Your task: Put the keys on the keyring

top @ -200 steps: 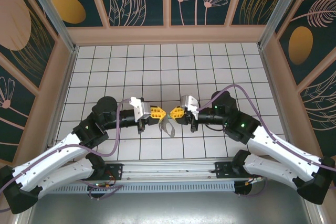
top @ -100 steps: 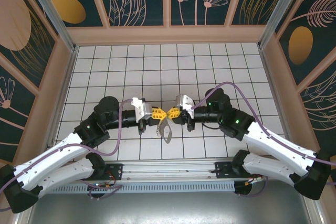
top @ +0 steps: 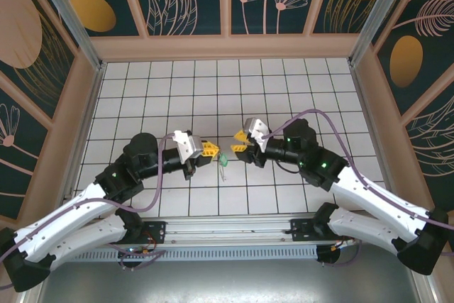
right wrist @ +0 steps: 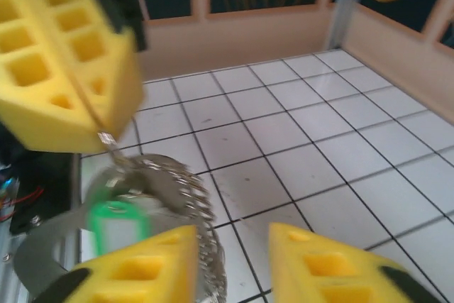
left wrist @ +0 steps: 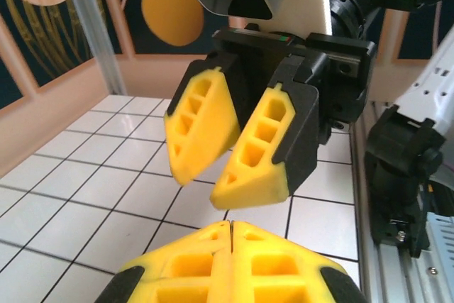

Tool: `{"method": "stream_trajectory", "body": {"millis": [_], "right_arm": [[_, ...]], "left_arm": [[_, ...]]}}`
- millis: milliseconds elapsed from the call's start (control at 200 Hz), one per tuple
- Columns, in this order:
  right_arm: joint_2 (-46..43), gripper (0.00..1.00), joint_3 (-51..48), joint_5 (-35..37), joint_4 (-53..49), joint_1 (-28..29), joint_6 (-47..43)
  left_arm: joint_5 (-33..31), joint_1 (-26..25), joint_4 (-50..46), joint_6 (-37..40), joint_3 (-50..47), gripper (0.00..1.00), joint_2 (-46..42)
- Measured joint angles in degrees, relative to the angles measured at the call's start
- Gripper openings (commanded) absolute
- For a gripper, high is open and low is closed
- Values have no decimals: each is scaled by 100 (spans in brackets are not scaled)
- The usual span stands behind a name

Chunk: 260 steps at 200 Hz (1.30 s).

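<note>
- Yellow-padded left gripper (top: 211, 148) is pressed fully together; in the left wrist view the two pads meet at a seam with no gap.
- In the right wrist view a thin silvery link comes out from between the left gripper's pads, and the keyring (right wrist: 177, 182) hangs from it above the white tiled floor (top: 213, 90).
- The keyring is a tan-grey loop, blurred, with silvery beads along its right edge.
- The keys (right wrist: 117, 208) are one small green piece seen inside the loop's outline, hanging low. Too blurred to tell whether it is threaded on the loop.
- From the top camera the green piece sits just below and right of the left fingertips, between the two grippers, at the near middle of the floor.
- Right gripper (top: 237, 142) has its pads parted, with a clear gap in both wrist views and nothing between them.
- The right gripper faces the left gripper, close to it but apart.
- The beaded edge runs just beside one right pad (right wrist: 142, 267); cannot tell if it touches.
</note>
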Motion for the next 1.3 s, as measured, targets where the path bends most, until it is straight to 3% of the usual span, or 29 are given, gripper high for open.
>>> {"method": "stream_trajectory", "body": {"millis": [80,390,415,435,756,1301], "right_arm": [[-13,70,-122,188,221,-46,94],[-92,83,-529,1318,879,-81,490],[-129,96,-603,1425,916,-109,562],[-160,99,-656,1491,927,-138,623],[-713,99,-1513,1884,1032,-1005,1300],[-776,99,-1639,1749,1250,-1440,1488]], "left_arm": [[-278,0,-68,-9,0,0,-26],[-1390,199,-186,-413,-9,0,859],[-1436,243,-197,-452,-7,0,973],[-1480,291,-201,-483,-7,0,1086],[-1655,822,-407,-706,909,0,2747],[-1117,1073,-151,-708,3040,0,5484]]}}
